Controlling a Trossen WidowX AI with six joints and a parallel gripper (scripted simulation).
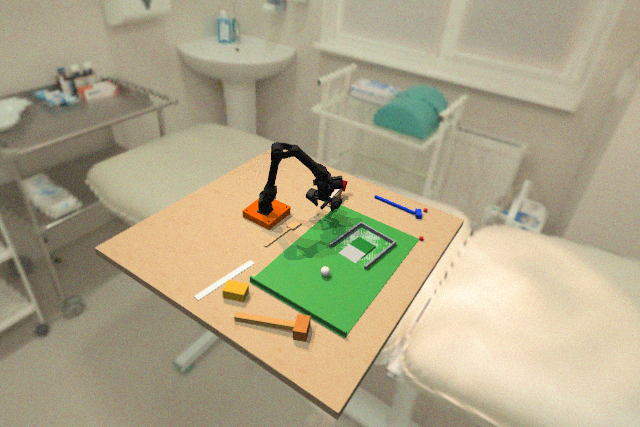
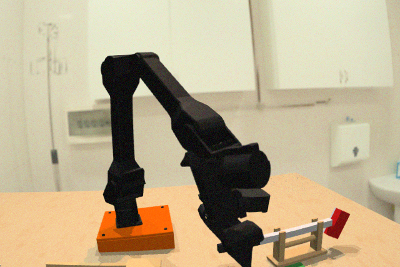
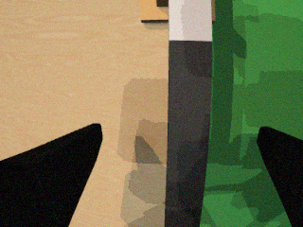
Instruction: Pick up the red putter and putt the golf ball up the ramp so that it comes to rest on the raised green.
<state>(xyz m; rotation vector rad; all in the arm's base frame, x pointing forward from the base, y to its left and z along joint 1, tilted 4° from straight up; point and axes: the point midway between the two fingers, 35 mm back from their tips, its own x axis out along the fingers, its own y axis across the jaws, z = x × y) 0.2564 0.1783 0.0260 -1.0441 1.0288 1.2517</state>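
Observation:
The red putter rests in a wooden stand (image 2: 279,247), its red head (image 1: 344,185) (image 2: 337,223) up at the far end and its dark grip (image 3: 190,66) toward the arm. My gripper (image 1: 327,206) (image 3: 181,132) is open, with one finger on each side of the dark grip and touching neither side in the wrist view. In the exterior view the near finger hides part of the grip. The white golf ball (image 1: 325,271) lies on the green mat (image 1: 310,290), in front of the pale ramp (image 1: 351,253). The raised green (image 1: 363,244) is behind the ramp, with grey rails (image 1: 381,255) around it.
A blue club (image 1: 398,205) and two small red balls lie beyond the mat. A thin wooden piece (image 1: 282,234) lies near the orange base (image 1: 279,213) (image 2: 135,238). A white strip (image 1: 224,280), yellow block (image 1: 235,290) and wooden mallet (image 1: 301,327) lie at the near side.

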